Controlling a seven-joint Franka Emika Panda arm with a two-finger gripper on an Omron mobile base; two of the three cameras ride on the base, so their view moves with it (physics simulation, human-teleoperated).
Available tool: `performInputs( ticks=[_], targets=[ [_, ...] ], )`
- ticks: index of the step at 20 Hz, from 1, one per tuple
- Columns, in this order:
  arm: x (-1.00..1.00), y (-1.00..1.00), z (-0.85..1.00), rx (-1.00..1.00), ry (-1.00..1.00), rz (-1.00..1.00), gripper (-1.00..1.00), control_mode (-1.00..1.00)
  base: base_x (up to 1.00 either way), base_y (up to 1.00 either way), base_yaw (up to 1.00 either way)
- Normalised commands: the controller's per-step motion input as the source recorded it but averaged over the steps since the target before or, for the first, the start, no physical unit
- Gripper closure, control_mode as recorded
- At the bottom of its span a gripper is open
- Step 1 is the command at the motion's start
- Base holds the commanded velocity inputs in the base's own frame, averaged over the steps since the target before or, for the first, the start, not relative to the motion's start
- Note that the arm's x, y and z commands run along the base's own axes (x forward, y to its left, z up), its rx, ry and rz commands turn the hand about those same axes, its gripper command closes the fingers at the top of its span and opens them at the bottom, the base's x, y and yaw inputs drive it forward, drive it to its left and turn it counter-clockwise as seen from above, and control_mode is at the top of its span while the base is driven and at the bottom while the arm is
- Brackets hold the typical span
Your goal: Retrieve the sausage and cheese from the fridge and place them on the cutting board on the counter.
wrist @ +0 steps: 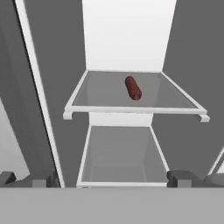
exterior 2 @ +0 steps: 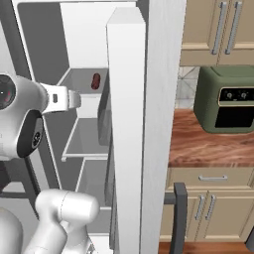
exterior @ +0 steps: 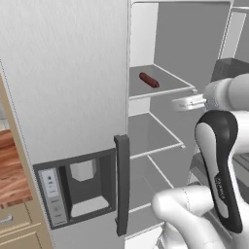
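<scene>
Hand view: short reddish-brown sausage (wrist: pixel 133 88) on fridge (wrist: pixel 183 52) shelf, claw (wrist: pixel 112 178) apart.

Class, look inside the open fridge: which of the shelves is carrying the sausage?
The upper shelf of the two holds the sausage; the shelf below is bare.

Fridge (exterior: pixel 63 73) top and bottom cut off by pic edges in both base views. Its open door (exterior 2: pixel 126 124) hides part of the shelves behind. Fingers (wrist: pixel 179 178) cropped to stubs in hand view. Counter (exterior 2: pixel 208 144) runs off right edge; dispenser buttons (exterior: pixel 51 187) prob. too small to read.
</scene>
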Motion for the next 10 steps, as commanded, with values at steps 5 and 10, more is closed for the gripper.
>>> performInputs(
  ticks=[5, 10],
  targets=[
    [0.80, -0.02, 0.00, 0.00, 0.09, 0.00, -1.00, -1.00, 0.00, 0.00, 0.00],
    [0.67, 0.00, 0.00, 0.00, 0.00, 0.00, -1.00, -1.00, 0.00, 0.00, 0.00]
  ],
)
